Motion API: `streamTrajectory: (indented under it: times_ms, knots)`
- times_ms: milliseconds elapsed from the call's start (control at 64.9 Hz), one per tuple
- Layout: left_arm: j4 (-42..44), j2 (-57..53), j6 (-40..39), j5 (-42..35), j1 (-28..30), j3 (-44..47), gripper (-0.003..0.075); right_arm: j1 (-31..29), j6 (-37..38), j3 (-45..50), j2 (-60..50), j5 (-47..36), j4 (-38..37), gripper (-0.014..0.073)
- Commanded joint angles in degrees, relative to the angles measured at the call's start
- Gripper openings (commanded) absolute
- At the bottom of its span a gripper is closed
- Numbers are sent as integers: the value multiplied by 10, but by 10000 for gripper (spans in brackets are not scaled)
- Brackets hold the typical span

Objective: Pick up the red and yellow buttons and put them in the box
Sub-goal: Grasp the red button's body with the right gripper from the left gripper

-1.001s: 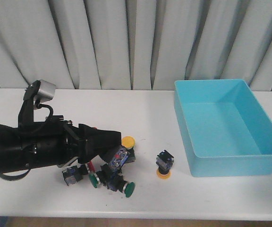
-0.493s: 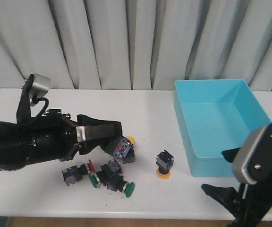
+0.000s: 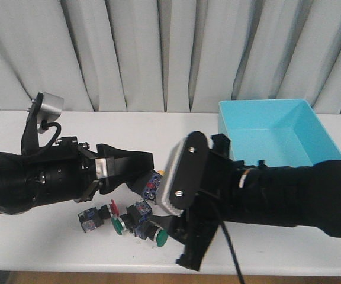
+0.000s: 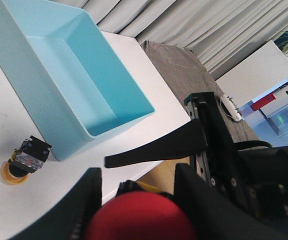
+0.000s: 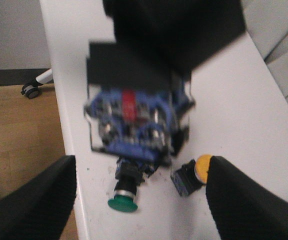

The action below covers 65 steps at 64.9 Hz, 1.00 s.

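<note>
A: While the left hand (image 3: 148, 177) is closed on a red-capped black push-button switch (image 4: 141, 216), where is the large turquoise plastic box (image 3: 277, 133)?

B: Well off to that hand's right, across the white counter (image 3: 123, 133), long axis running away from the robot.

A: And the right hand (image 5: 139, 197)?

B: Spread wide, holding nothing, just beside the left hand; the left hand's switch (image 5: 192, 175) is just ahead of its fingers.
</note>
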Motion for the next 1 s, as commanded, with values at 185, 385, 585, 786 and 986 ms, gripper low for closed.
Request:
streamTrajectory:
  times_ms: [185, 385, 585, 786, 986]
  knots:
    - [-33, -15, 3, 22, -2, -15, 244, 35, -4, -37, -5, -65, 10, 526]
    - [-33, -15, 3, 17, -2, -15, 244, 34, -5, -37, -5, -67, 55, 376]
    - [-33, -15, 3, 17, -2, -15, 244, 34, -5, -37, -5, -67, 55, 252]
    - [-31, -15, 4, 17, -2, -15, 256, 34, -5, -37, -5, -67, 55, 238]
    - [-32, -15, 31, 23, -2, -15, 447, 34, -5, -37, -5, -67, 55, 238]
